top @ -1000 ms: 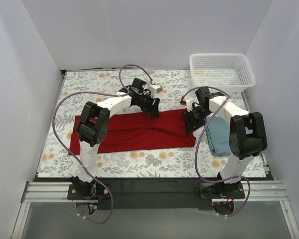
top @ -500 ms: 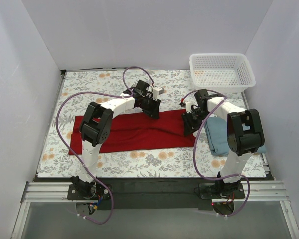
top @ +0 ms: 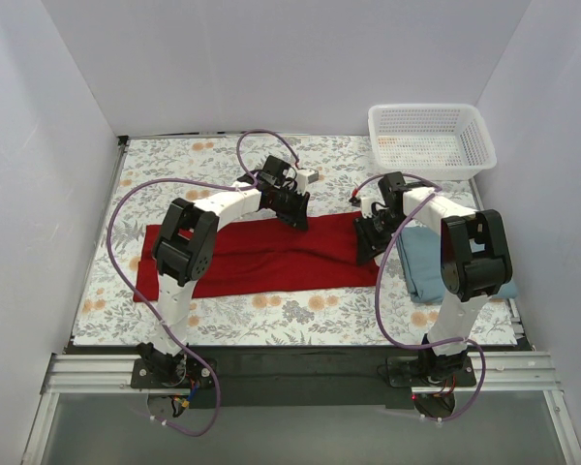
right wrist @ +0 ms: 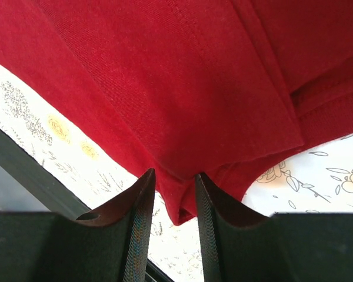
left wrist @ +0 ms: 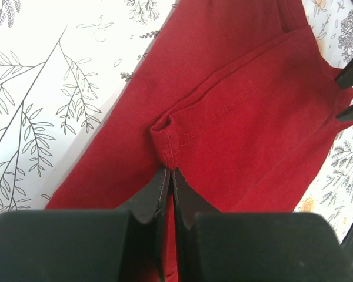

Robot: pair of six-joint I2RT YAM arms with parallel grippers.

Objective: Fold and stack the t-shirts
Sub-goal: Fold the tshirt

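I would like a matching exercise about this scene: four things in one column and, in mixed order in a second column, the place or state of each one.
Column one:
1. red t-shirt
2. blue-grey t-shirt
3. white lattice basket
4. left gripper

Column two:
A. at the far right corner of the table
B. jaws shut on a red hem
C. lying lengthwise across the middle of the table
D. folded small, on the right side of the table

Pairs: 1-C, 2-D, 3-A, 4-B.
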